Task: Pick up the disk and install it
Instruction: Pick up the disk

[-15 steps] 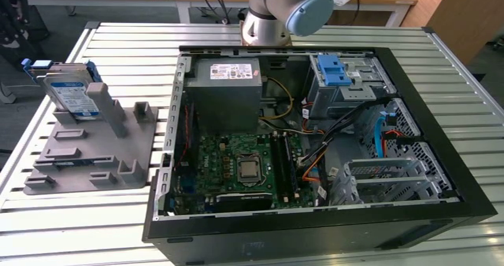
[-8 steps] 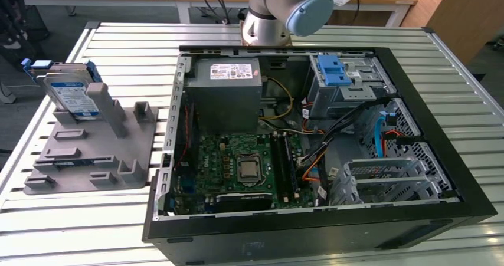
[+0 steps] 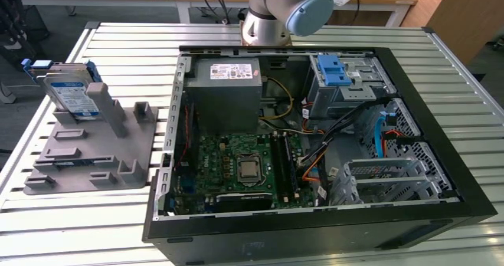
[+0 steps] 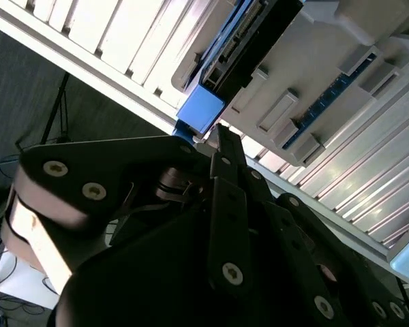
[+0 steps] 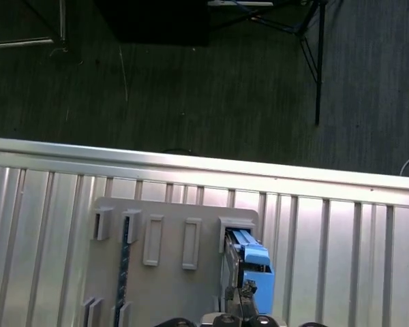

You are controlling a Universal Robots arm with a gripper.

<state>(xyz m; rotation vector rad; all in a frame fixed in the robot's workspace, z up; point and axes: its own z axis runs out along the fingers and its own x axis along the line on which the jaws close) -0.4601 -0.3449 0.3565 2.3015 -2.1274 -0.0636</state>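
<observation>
The exterior view shows the flat silver disk (image 3: 71,95) in its grey plastic rack (image 3: 87,154); the second wrist view shows the black pincer (image 4: 221,136) near it, open or closed I cannot tell

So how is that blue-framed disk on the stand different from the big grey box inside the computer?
The disk stands on edge in the grey stand, outside the case; the box sits inside it. The disk is thin and small; the box is much bulkier. The disk has blue rails; the box is plain grey. Both are rectangular with a label.
</observation>
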